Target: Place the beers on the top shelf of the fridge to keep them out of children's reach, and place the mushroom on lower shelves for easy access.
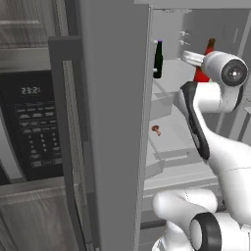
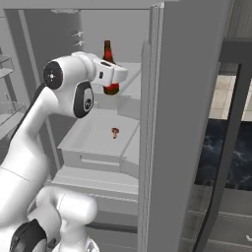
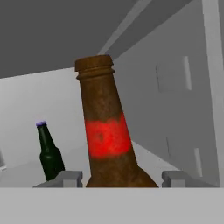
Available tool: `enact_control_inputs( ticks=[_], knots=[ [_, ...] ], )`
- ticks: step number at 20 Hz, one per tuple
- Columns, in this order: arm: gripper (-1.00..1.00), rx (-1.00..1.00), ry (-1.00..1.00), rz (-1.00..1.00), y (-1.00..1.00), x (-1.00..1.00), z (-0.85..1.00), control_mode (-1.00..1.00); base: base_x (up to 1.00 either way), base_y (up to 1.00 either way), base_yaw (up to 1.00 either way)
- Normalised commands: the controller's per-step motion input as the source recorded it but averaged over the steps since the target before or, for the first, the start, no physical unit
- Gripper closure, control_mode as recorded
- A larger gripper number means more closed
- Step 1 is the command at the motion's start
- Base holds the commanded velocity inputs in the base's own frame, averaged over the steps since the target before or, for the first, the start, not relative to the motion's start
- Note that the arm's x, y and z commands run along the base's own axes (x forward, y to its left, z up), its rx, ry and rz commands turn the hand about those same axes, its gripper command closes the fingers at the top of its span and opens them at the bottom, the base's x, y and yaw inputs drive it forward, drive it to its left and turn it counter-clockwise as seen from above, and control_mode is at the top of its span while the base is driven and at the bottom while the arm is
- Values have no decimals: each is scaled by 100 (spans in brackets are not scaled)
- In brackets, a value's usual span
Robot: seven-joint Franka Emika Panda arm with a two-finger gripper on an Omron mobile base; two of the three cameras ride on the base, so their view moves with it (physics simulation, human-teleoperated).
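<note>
Microwave display (image 1: 30, 90): apparently "23:2".

Black microwave (image 1: 32, 125) with keypad and lit clock, beside wood-grain cabinet fronts (image 1: 29, 215).

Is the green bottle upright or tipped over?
Upright: the green bottle stands with its purple cap on top, behind the brown bottle.

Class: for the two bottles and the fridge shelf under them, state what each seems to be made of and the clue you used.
Brown bottle: probably glass, mottled brown with a red band; its slim bottle shape suggests so, though it looks dull here. Green bottle: likely dark glass, faintly glossy, with a purple cap. Shelf: plain pale grey, matte and flat; plastic or painted metal, hard to tell.
</note>
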Motion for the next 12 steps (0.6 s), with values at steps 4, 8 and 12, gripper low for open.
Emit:
enact_control_inputs(
  ticks=[4,8,12],
  knots=[
    [100,9,-1,12,0,45,0,-100,0,0,0],
    [100,1,1,8,0,55,0,-100,0,0,0],
    [100,0,3,4,-1,59,-9,-100,0,0,0]
  ],
)
